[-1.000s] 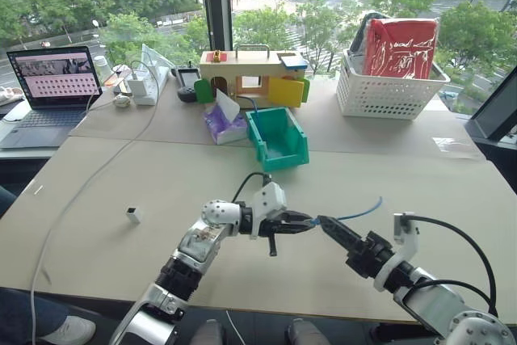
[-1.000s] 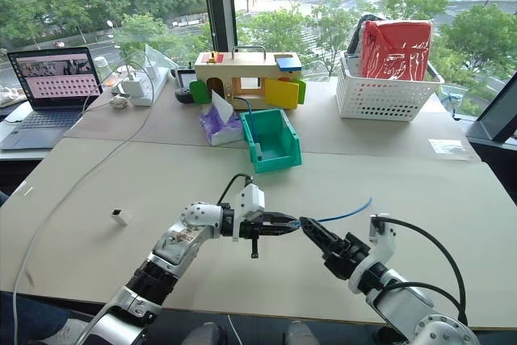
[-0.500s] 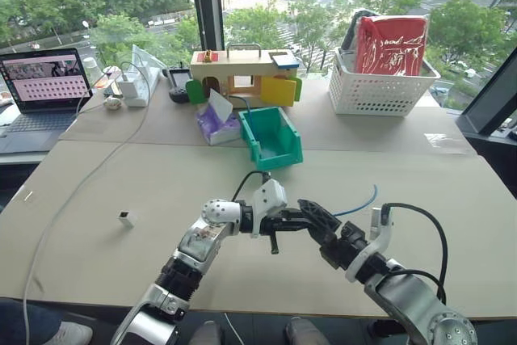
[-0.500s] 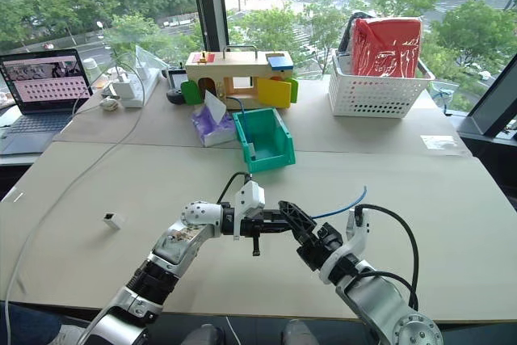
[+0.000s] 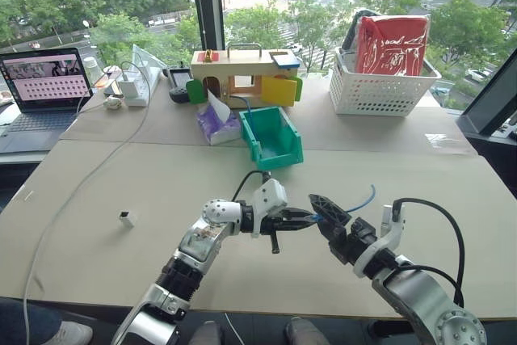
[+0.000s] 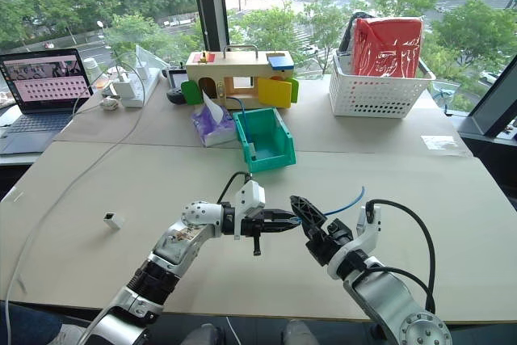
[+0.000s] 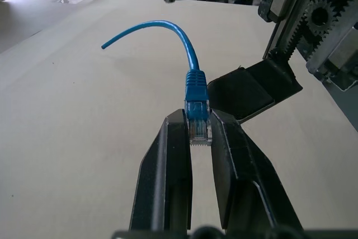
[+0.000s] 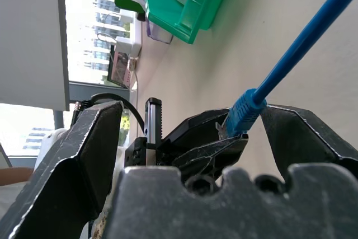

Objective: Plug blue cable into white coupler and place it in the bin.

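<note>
Cable position first: the blue cable (image 7: 190, 90) is pinched by its clear plug between the pressed-together fingers of my left gripper (image 5: 297, 220), held above the tan table (image 5: 161, 191) near its middle. From the plug, the cable's long axis runs away from the left gripper toward my right side, then arcs up and off to a free end hanging clear of the table.

My right gripper (image 5: 323, 212) stands just beside that plug with its fingers spread wide and the cable's boot between them. In the right wrist view the cable's blue boot sits in the gap between the two spread fingers, close to the left gripper's tips; I cannot tell whether either finger touches it.

The white coupler (image 5: 126, 218) lies on the table well apart from both grippers, out on my left side. The left arm is the nearer one to it, but that arm is occupied with the plug.

The bin (image 5: 275, 139), teal-green, sits beyond the grippers toward the window, next to a purple tissue pack (image 5: 216, 123).

My judgement: the plugging step has not begun, since cable and coupler are still far apart. The coming move turns on the right gripper lying across the cable just behind the plug; closing there would free the left for the coupler. Risk: the plug twisting during a handover.
</note>
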Controlling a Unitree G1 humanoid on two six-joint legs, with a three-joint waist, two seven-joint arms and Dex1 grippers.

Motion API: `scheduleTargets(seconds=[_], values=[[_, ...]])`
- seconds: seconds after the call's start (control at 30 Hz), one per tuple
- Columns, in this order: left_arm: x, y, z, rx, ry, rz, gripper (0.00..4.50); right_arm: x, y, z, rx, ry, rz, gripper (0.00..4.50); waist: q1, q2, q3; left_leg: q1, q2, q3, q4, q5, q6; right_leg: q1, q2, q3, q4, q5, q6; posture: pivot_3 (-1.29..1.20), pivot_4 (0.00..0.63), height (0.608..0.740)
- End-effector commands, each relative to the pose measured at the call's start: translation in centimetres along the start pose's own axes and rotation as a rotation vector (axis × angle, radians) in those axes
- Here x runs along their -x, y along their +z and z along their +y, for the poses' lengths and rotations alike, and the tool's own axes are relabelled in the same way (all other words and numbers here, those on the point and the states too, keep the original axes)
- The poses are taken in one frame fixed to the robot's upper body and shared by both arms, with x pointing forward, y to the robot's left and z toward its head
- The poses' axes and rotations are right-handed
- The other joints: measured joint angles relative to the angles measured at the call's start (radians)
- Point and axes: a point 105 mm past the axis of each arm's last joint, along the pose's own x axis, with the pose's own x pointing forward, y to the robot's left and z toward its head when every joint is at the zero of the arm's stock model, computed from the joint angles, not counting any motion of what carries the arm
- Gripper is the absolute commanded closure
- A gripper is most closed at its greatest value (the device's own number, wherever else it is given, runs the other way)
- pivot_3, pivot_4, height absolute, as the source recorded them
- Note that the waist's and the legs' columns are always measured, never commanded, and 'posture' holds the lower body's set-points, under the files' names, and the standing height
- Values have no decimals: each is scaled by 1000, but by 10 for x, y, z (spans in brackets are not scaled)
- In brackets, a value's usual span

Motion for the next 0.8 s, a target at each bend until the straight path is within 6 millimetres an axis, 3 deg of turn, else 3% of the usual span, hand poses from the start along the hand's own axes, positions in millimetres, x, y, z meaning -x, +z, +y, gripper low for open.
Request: scheduleTargets(seconds=[0.03,0.33,0.43,0.5,0.53,0.8], values=[[-3,11,-2,-21,-17,-41,4415,4,2,14,20,53,-23,1020,1,0,0,0,0,0,0,0,0,0,0,0,0,0,0,0,150,740],[-3,11,-3,-15,-19,-45,4415,6,3,15,40,54,-32,4294,2,0,0,-1,0,0,0,0,0,0,0,0,-1,0,0,0,150,740],[-3,11,-2,0,-12,-50,4415,7,4,15,42,52,-39,4433,2,0,0,-1,0,0,0,0,0,0,0,0,-1,0,0,0,150,740],[-3,11,-4,18,-23,-60,3393,7,5,14,44,49,-45,4500,3,0,0,-1,0,0,0,0,0,0,0,0,-1,0,0,0,150,740],[-3,12,-5,27,-29,-65,3226,7,6,14,44,49,-48,4500,3,0,0,-1,0,0,0,0,0,0,0,0,-1,0,0,0,150,740],[-1,13,2,9,17,-61,294,7,10,11,55,40,-63,4500,5,0,0,-1,0,0,0,0,0,0,0,0,-1,0,0,0,150,740]])
